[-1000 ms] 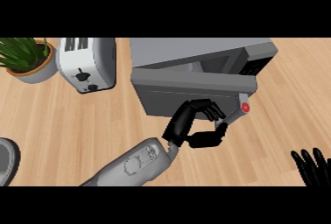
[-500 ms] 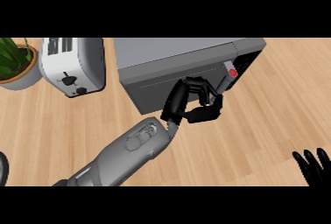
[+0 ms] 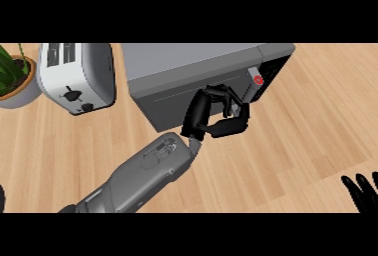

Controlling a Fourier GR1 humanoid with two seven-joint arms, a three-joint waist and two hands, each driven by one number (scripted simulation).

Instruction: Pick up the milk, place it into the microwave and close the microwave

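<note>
L hand (image 3: 215, 114) is seen at the front of the microwave (image 3: 192, 62), fingers and thumb closed around the lower end of the door (image 3: 164, 106) handle.

Change vs. 1 s ago: the door, then swung well out toward the robot, is now brought back almost flush w/ the microwave body. A dark strip is left showing at the far R end, past the red button (image 3: 258, 79). Whether that is a last gap or just the control panel can't be told. The forearm is pushed further fwd across the counter (image 3: 310, 130) than before.

Milk: not visible anywhere in view. It is judged to be inside, behind the door, but this is not confirmed.

Task est.: pick and place judged done, closing step nearly done. A final push may be needed if the latch isn't seated.

R hand (image 3: 360, 194) is resting at the lower R edge, fingers straight and up.

Toaster (image 3: 74, 75) and potted plant (image 3: 15, 75) are noted to the L of the microwave, not involved.
</note>
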